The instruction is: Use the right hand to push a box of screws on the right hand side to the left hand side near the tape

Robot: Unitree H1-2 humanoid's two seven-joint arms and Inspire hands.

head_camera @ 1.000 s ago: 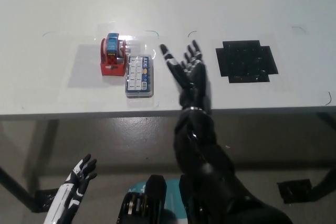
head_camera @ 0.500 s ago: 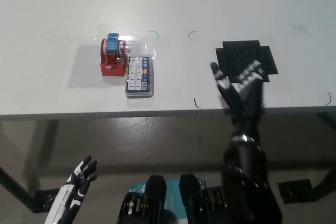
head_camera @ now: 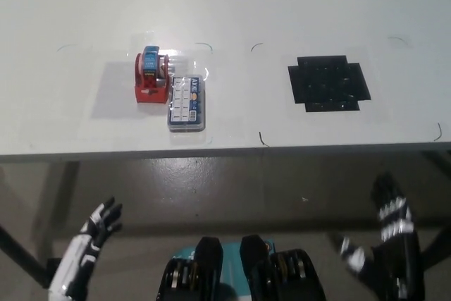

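Withdrawn since a moment ago from above the white table: right hand, now low at bottom right below the edge, fingers spread, empty. Box of screws: clear-lidded, gridded, blue-edged, touching the red tape dispenser. Black mat well apart rightward. Left hand resting lower left, released, partly cut off.

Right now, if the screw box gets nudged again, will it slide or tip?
The screw box lies flat and low on the smooth white table, so it would probably slide rather than tip. Its clear compartmented case looks rigid. The tape dispenser close beside it may block leftward travel.
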